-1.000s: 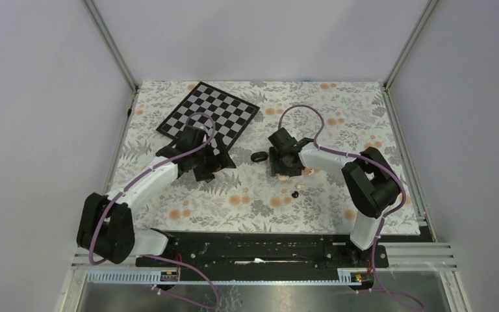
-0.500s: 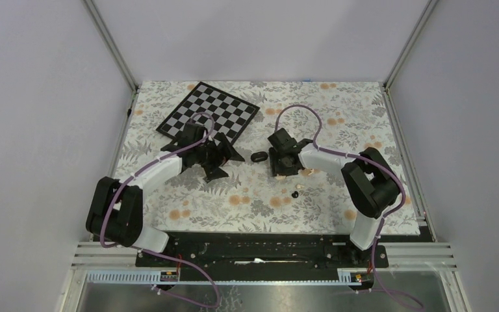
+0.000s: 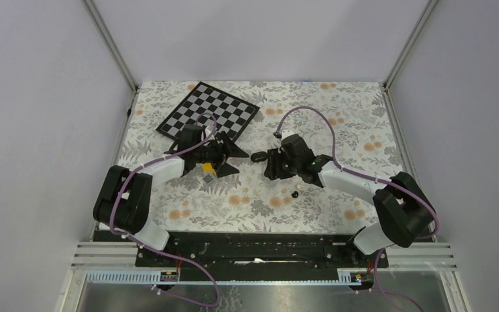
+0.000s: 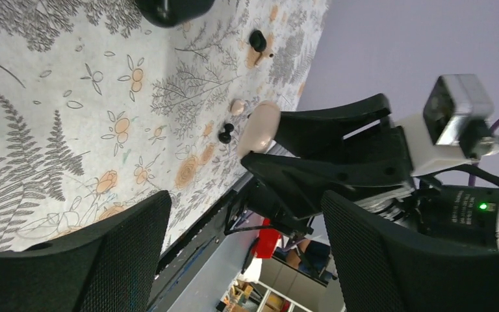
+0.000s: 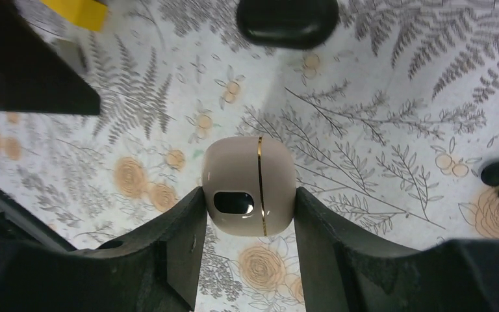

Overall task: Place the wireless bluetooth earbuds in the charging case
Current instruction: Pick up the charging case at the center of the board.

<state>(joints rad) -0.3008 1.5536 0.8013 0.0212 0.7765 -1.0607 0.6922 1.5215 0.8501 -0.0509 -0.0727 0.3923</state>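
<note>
nearest us a black earbud [image 3: 294, 194] lies loose on the flowered cloth [image 3: 351, 110], with a pale earbud [image 4: 237, 106] just beside it. just beyond them our right gripper [image 5: 248, 201] pinches the beige charging case [image 5: 247, 172] between its fingers. our left gripper [image 4: 245, 197] stands spread wide near a yellow block [image 3: 206, 169]. farther back lie a black oval object [image 3: 258, 156] and the chessboard [image 3: 209, 118].

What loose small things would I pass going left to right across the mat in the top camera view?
yellow block → black oval case → black earbud. The checkerboard and both grippers overlap these, so they are left out.
</note>
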